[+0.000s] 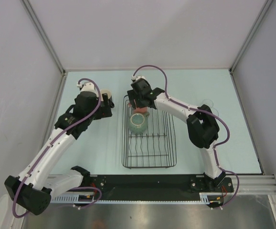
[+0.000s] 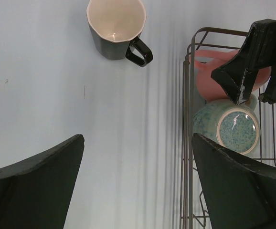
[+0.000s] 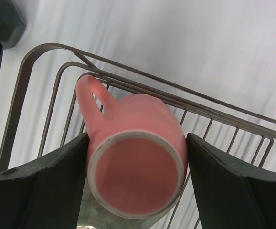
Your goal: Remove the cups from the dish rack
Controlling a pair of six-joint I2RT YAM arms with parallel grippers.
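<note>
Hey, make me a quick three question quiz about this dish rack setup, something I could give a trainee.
1. True or false: the black cup sits on the table, outside the dish rack.
2. What is between the right jaws? A: black cup. B: pink mug. C: nothing.
3. Fill in: the left jaws are ____ and hold nothing.

Key: 1 true; 2 B; 3 open.
</note>
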